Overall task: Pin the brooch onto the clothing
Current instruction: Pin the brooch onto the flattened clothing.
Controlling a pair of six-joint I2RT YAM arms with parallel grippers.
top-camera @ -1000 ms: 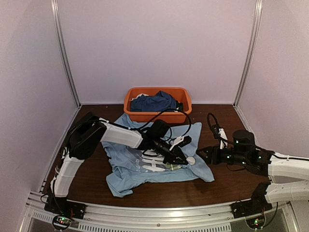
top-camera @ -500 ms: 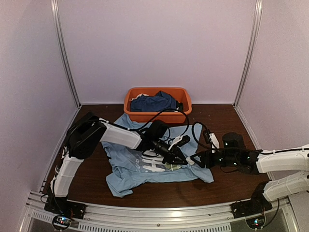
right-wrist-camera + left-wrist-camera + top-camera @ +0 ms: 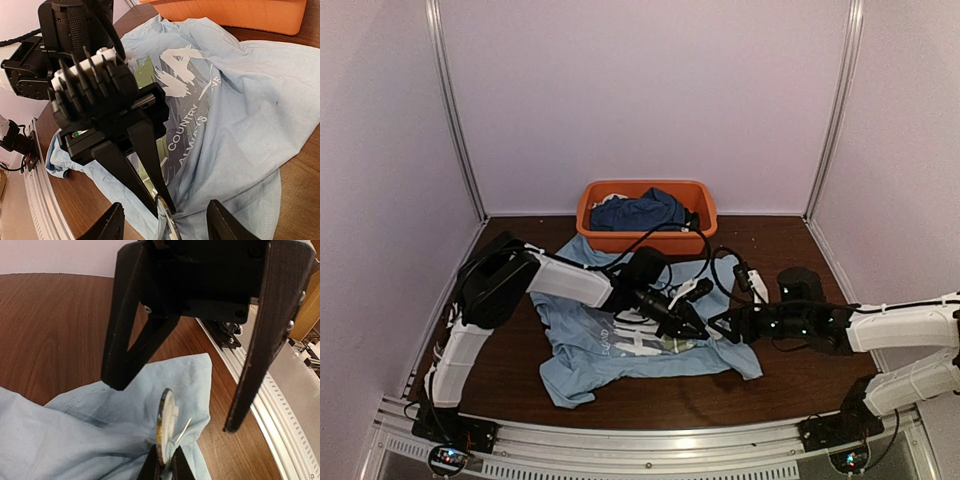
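1. We have the left end effector [image 3: 164, 464] pinched tight on the lower rim of the brooch [image 3: 163, 420]. The brooch stands on edge just above a folded corner of the light blue T-shirt [image 3: 75, 440], on the side nearest the right arm.
2. The brooch's thin pin [image 3: 184, 430] juts open from its back, angled away from the disc. We cannot tell whether its tip touches cloth.
3. The right end effector [image 3: 169, 222] hangs wide apart, one finger on either side of the brooch, gripping nothing.
4. As we judge it, the step in hand is getting cloth onto the pin. We would have the right end effector gather a small fold of shirt just beside the pin tip rather than grab the disc.
5. The left grip must be firm and steady. It is a narrow hold on a thin rim, and the disc could twist or slip.
6. We would feed the fold along the pin's line, not across it, or the wire may bend.
7. We would catch only the top layer, lifted off the wooden surface [image 3: 60, 330], so front and back are not pinned together.
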